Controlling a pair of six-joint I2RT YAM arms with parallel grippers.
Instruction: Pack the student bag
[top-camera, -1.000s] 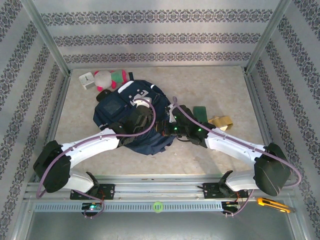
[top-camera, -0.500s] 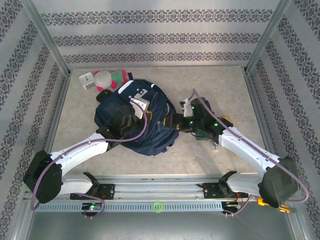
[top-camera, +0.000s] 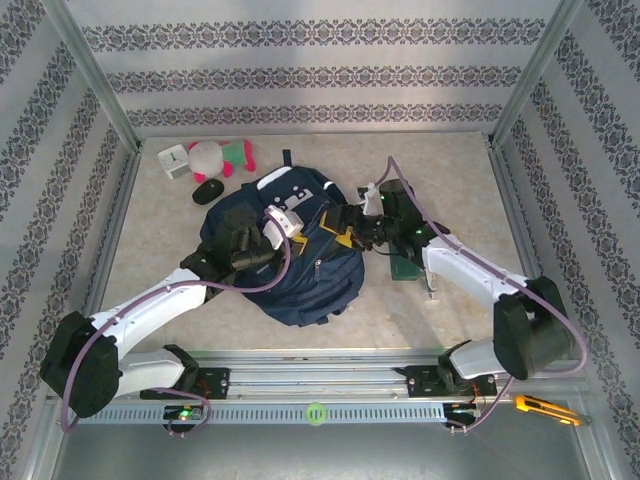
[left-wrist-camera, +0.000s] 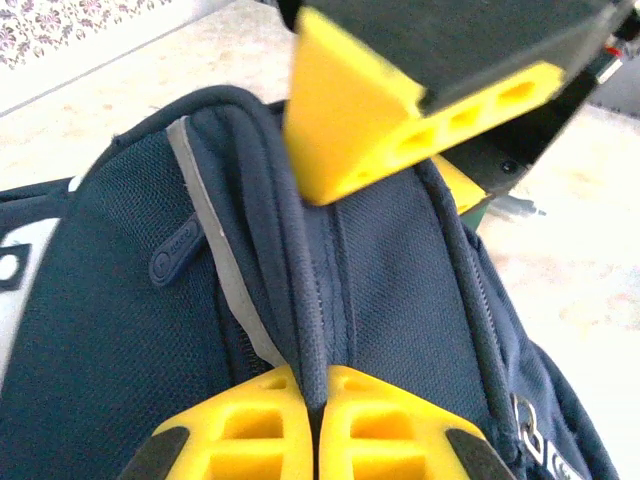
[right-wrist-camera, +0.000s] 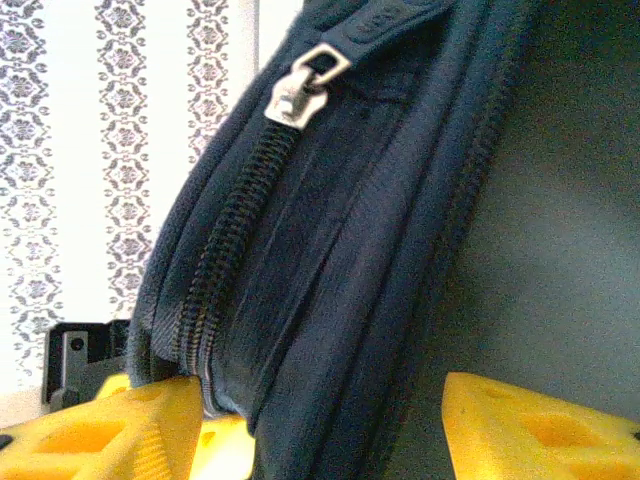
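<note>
We find the student bag lying on the table near its middle, between the two arms, with both working on its upper edge; the left gripper is closed tight on a ridge of navy fabric beside the zip seam, pinching it from the near side; the right gripper has its jaws well apart astride the zipped edge of the bag, and we see no clamp on the cloth. The zip pull hangs free above the right fingers, touched by neither pad, and the teeth below it look closed. We judge the step in hand to be opening the bag, with nothing yet packed; a plush toy and a dark mouse lie apart from the bag at the far left, and a green item sits just beside it under the right arm. The next move, in our view, calls for the right gripper to close on the bag's edge between its fingers, and the left then to let go; a slack hold would let the cloth bunch.
</note>
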